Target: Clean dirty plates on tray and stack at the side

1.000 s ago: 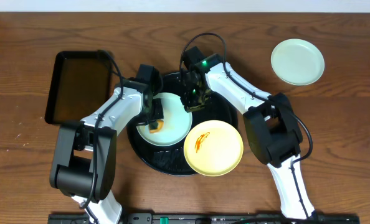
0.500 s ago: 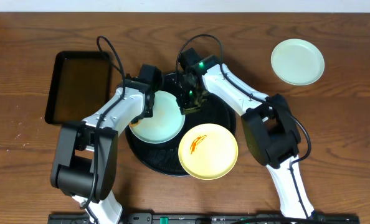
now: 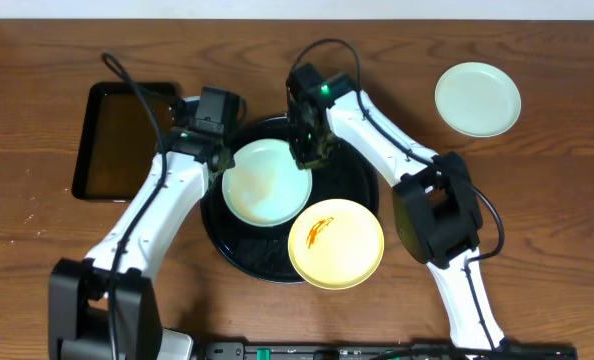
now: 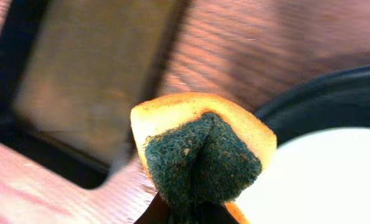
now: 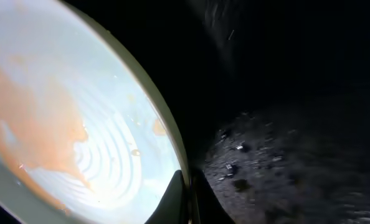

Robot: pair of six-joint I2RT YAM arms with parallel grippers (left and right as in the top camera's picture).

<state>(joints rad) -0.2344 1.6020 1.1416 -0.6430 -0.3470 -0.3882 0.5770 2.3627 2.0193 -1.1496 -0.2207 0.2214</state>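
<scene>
My left arm (image 3: 162,200) stretches to the tray's (image 3: 352,185) left rim, left jaws clamped on a sponge (image 4: 200,155); my right arm (image 3: 377,138) hooks over the tray, right jaws pinching the rim of the smeared mint plate (image 3: 267,185) inside it.

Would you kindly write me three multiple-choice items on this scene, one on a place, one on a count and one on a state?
1. Where does the clean mint plate lie?
A. stacked on another plate
B. in the rectangular tray
C. on the bare table, at the right

2. How many plates are in view?
A. two
B. three
C. four

3. What is the left hand doing?
A. pinching a sponge
B. standing open and empty
C. gripping a plate's rim

Answers: C, it sits alone, off the round tray. B, there is also the smeared mint plate and the yellow plate. A, the left wrist view shows the sponge clamped.
</scene>
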